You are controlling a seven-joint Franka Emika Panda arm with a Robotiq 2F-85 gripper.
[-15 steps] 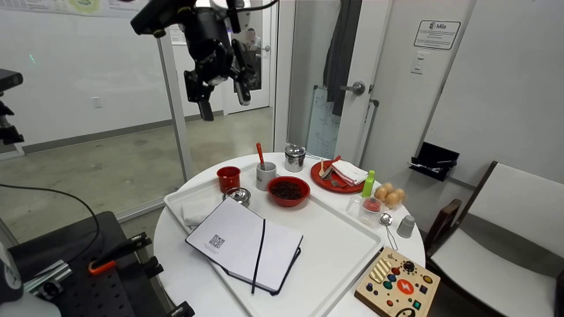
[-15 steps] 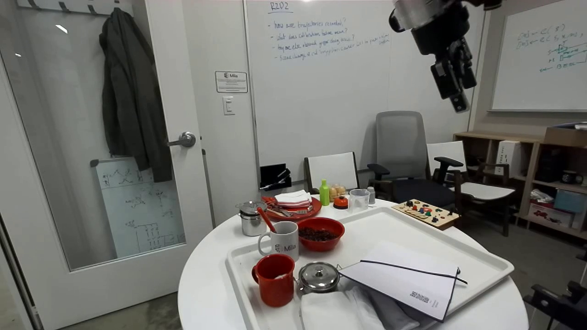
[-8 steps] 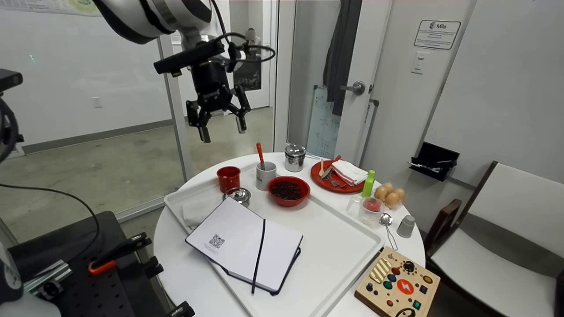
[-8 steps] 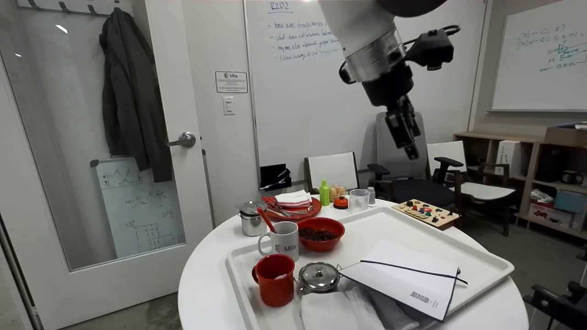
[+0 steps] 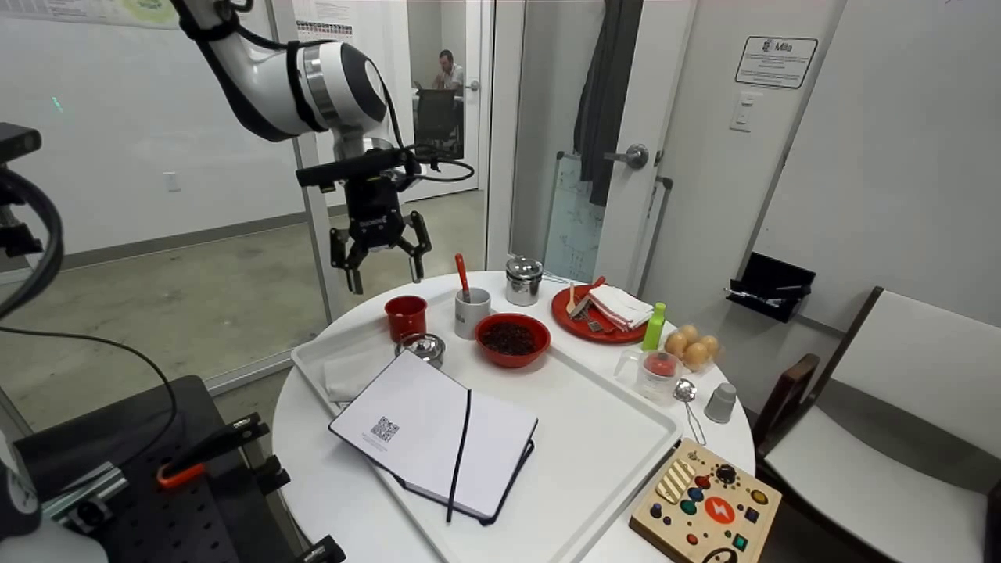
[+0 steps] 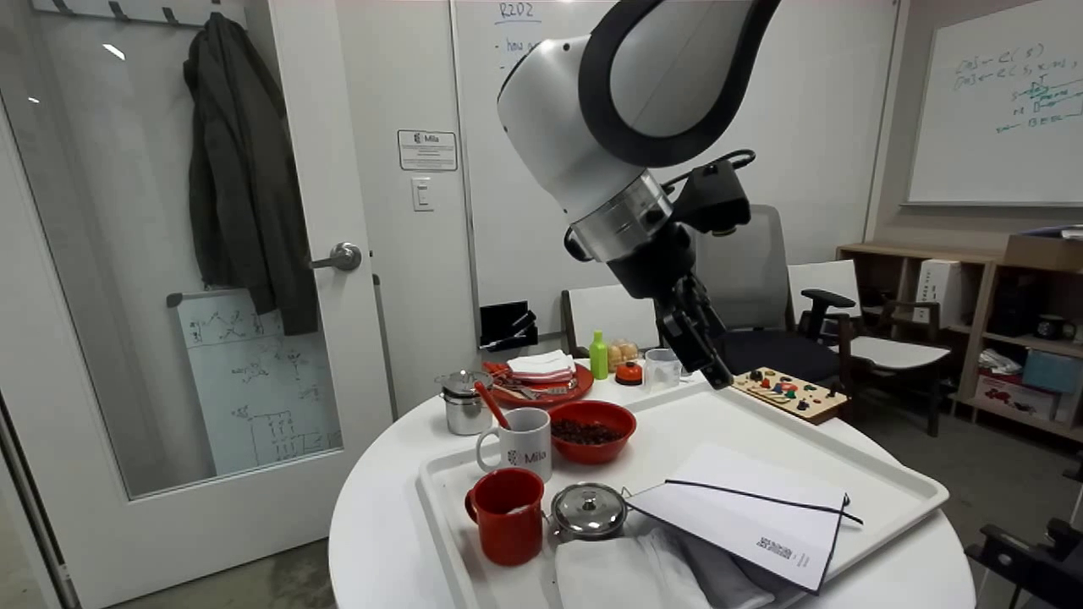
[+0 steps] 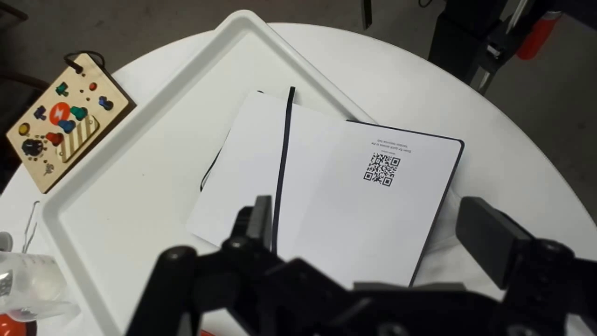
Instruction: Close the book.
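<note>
Dark navy is edging the open notebook [image 5: 430,442], which is lying on the white serving tray [image 5: 594,422] in an exterior view; its half w/ the QR code [image 5: 384,428] is reaching over the tray's rim. The Robotiq gripper [image 5: 385,280] is hanging above the table [image 5: 313,461], well clear of the notebook, its jaws standing wide apart, and it is holding nothing.

In an exterior view, a folded cloth [image 6: 618,579] is seemingly running under the QR half, and the lidded steel pot [image 6: 590,512] is sitting just beside one corner; if they are touching, I cannot tell. The gripper is showing only its side here, so this view is not telling the spread.

In the wrist view, the two fingers [image 7: 487,238] are appearing on either side of the QR half, w/ nothing gripped btwn them; a black strap [image 7: 281,168] is crossing the other half. I am judging the notebook as light, stiff outside, w/ pages bending easily and prob. slipping on the fingers. The best hold is, imo, lying at the outer edge of the QR half: over the rim a gap is prob. waiting underneath for one finger, and this side should be turning over in one piece. Pinching pages only is risking a crease. When closing, the strap may be ending up trapped inside.
</note>
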